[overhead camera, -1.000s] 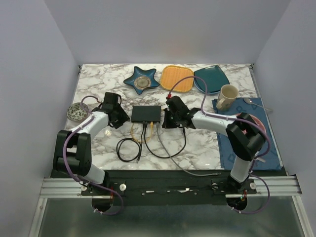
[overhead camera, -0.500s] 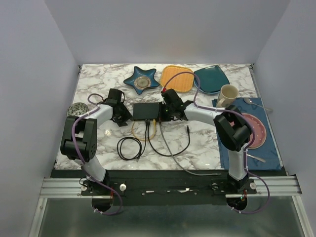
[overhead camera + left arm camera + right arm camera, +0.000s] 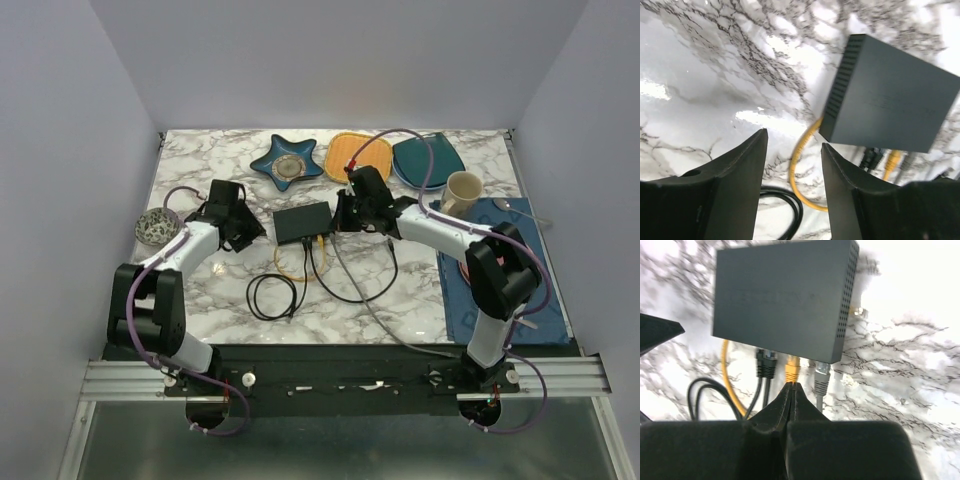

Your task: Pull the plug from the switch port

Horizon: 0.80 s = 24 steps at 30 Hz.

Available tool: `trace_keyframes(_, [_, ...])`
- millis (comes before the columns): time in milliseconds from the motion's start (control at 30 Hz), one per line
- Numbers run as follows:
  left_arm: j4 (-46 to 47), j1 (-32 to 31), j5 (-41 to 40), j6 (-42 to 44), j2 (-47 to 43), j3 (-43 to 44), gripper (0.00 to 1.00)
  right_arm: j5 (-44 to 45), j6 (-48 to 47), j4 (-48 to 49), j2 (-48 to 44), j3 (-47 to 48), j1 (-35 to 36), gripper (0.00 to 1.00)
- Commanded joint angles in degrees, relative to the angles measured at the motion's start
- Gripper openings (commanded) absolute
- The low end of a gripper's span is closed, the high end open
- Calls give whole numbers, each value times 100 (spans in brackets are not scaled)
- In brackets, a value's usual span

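Observation:
The switch (image 3: 303, 222) is a flat matte black box in the middle of the marble table, also seen in the left wrist view (image 3: 890, 95) and the right wrist view (image 3: 782, 295). Four plugs sit in its near edge: two black (image 3: 766, 364), one yellow (image 3: 792, 371) and one grey (image 3: 821, 380). My right gripper (image 3: 791, 385) is shut, its tips just below the yellow plug; the cable behind it is hidden. From above it (image 3: 345, 216) is at the switch's right end. My left gripper (image 3: 794, 147) is open and empty, left of the switch (image 3: 248, 230), beside the yellow cable loop (image 3: 799, 175).
A coiled black cable (image 3: 270, 296) and a long grey cable (image 3: 385, 320) trail toward the near edge. A star dish (image 3: 287, 163), orange plate (image 3: 358, 158), teal plate (image 3: 425, 160), mug (image 3: 462, 195) and blue mat (image 3: 500, 290) lie behind and right. A patterned bowl (image 3: 155, 227) sits at far left.
The switch has slid a little right and back and turned slightly. My right gripper moved back with it. The left arm swung outward, uncovering the bowl.

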Motion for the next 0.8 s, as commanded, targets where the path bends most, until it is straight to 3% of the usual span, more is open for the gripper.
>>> trace_keyframes(0, [168,23,-182,-24,-465,-184,58,607,-172,-162,-382,33,-45,5])
trace_keyframes(267, [194,23,337,-112,71,-280,56,1021,-66,-822,57,-54,-195,2])
trace_keyframes(767, [229,23,346,-86,-157,-509,57,283,285,-312,259,-854,385,1])
